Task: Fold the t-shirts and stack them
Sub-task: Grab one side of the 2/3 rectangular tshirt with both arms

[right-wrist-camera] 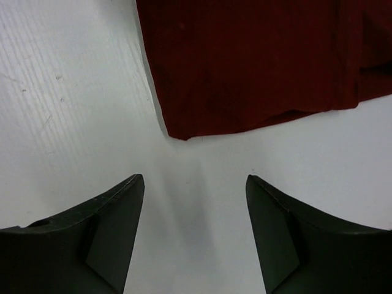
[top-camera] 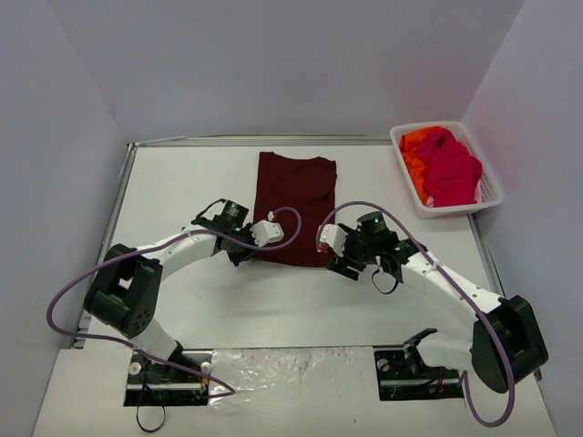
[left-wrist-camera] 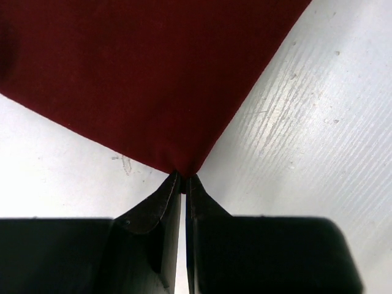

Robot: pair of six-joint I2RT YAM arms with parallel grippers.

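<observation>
1. Fingertips of the left gripper (left-wrist-camera: 182, 179) are closed together on the near-left corner of the maroon t-shirt (left-wrist-camera: 153, 73). They seem to pinch it, a hold suited to lifting that hem for a fold.
2. The right gripper (right-wrist-camera: 195, 184) hangs low with its jaws spread wide, holding nothing. It is just short of the near-right corner, which lies flat on the white table (right-wrist-camera: 73, 92). It probably has to take that corner before both arms can lift together.
3. The maroon t-shirt lies mid-table as a long rectangle running away from the arms.
4. At the far right, the white plastic basket (top-camera: 407, 173) holds a crumpled pink t-shirt (top-camera: 451, 168) with an orange t-shirt (top-camera: 414, 146) beside it. Both are unfolded.
</observation>
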